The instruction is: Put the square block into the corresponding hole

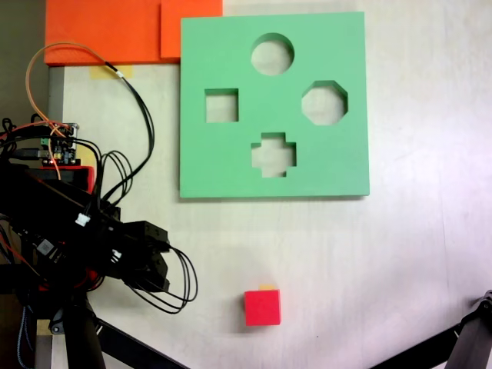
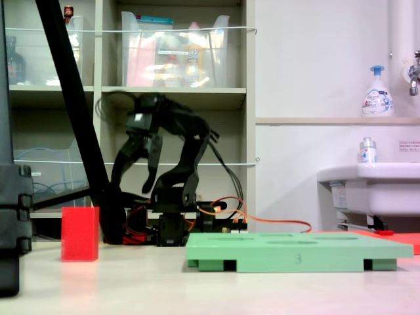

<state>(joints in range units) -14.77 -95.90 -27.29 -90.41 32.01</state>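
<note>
The square block (image 1: pixel 262 307) is a small red foam cube resting on the pale table, below the green foam board (image 1: pixel 223 169). It stands left of the board (image 2: pixel 298 249) in the low fixed view, where the block (image 2: pixel 80 233) is upright. The corresponding hole (image 1: pixel 221 105) is the square cutout at the board's left side. My gripper (image 1: pixel 164 257) hovers at the left, well apart from the block and the board. Its fingers hang above the table, and the gripper (image 2: pixel 133 189) is only slightly open with nothing in it.
A round (image 1: pixel 272 54), an octagonal (image 1: pixel 324 102) and a cross-shaped cutout (image 1: pixel 274 154) share the board. Orange foam sheets (image 1: pixel 100 31) lie at the top left. A yellow tape strip (image 1: pixel 267 287) touches the block. Black stand legs (image 1: pixel 477 330) cross the lower corners; cables (image 1: pixel 138 100) trail by the arm.
</note>
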